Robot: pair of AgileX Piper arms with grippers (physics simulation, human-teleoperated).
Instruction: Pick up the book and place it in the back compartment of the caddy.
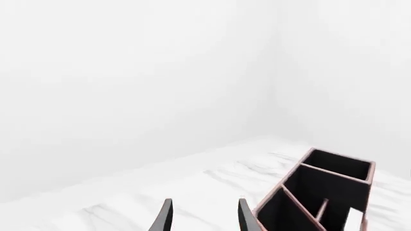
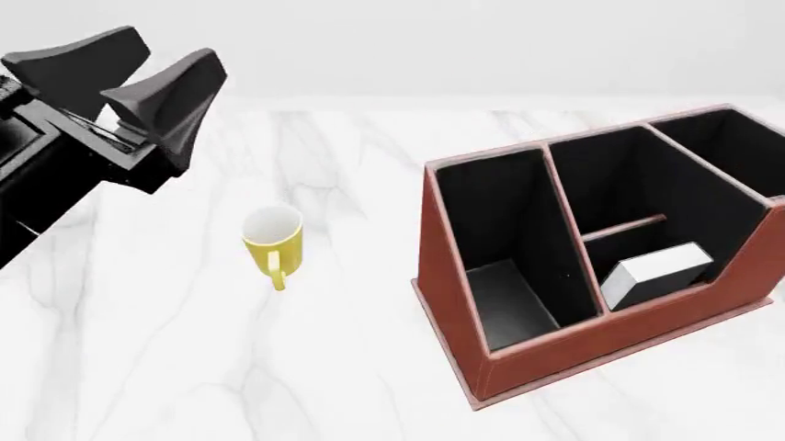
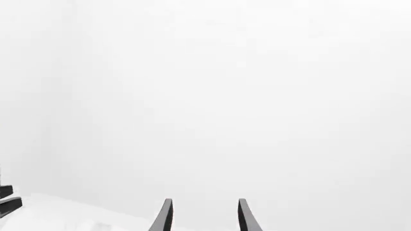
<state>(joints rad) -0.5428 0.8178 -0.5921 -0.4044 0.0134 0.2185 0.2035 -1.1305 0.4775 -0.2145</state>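
Observation:
The reddish-brown caddy (image 2: pixel 454 303) stands at the right of the table, and also shows in the left wrist view (image 1: pixel 273 195). The book (image 2: pixel 660 267) lies inside the small cell with the low outer wall, the back compartment (image 2: pixel 687 248), white side up. A white sliver of the book shows in the left wrist view (image 1: pixel 353 219). My left gripper (image 2: pixel 172 48) is open and empty, raised high at the far left, well away from the caddy. Its fingertips (image 1: pixel 165 216) are spread. My right gripper (image 3: pixel 204 216) is open and empty, facing a blank white wall; it is outside the front view.
A yellow mug (image 2: pixel 272 237) stands upright on the white marble table (image 2: pixel 184 349), left of the caddy. A dark stepped shape (image 3: pixel 6 198) shows at the edge of the right wrist view.

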